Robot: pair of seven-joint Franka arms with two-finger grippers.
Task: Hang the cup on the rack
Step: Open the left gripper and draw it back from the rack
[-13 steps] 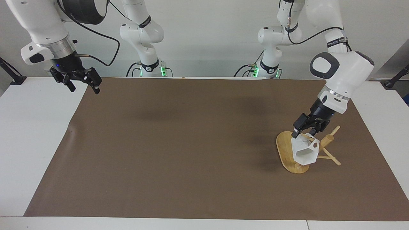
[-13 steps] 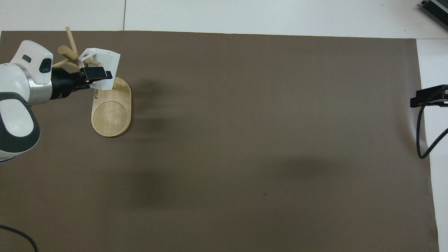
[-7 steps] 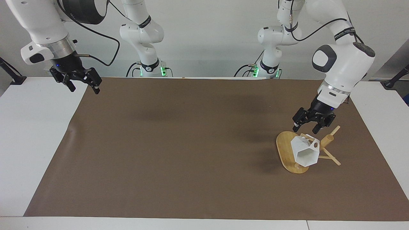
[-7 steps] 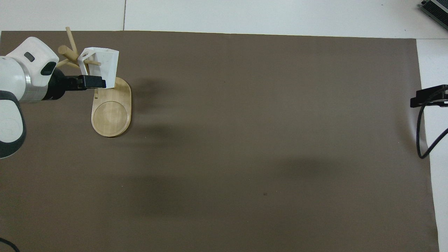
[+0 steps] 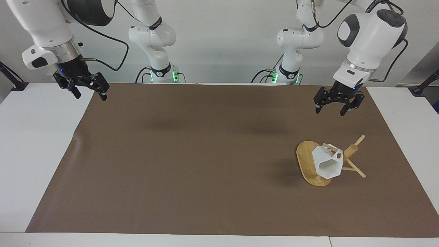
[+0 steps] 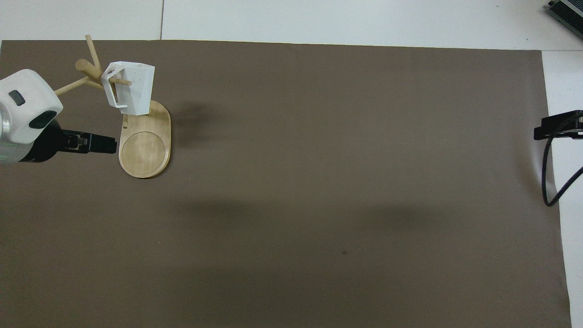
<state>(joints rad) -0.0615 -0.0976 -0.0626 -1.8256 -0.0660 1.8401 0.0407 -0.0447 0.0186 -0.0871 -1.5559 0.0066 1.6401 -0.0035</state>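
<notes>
The white faceted cup (image 5: 327,162) (image 6: 134,89) hangs by its handle on a thin peg of the bamboo rack (image 5: 304,161) (image 6: 145,148), tilted, over the oval base. The rack's round post (image 5: 352,150) (image 6: 84,65) leans toward the left arm's end of the table. My left gripper (image 5: 331,109) (image 6: 109,145) is open and empty, raised over the brown mat, well above and apart from the rack. My right gripper (image 5: 90,96) (image 6: 542,132) waits open and empty above the mat's edge at the right arm's end.
A brown mat (image 5: 205,154) covers most of the white table (image 5: 34,144). The rack stands on it toward the left arm's end. A black cable (image 6: 549,182) trails from the right gripper.
My left gripper let go of the cup and rose up and away from the rack toward the robots. The cup stays hanging on its peg. The right arm has not moved.
</notes>
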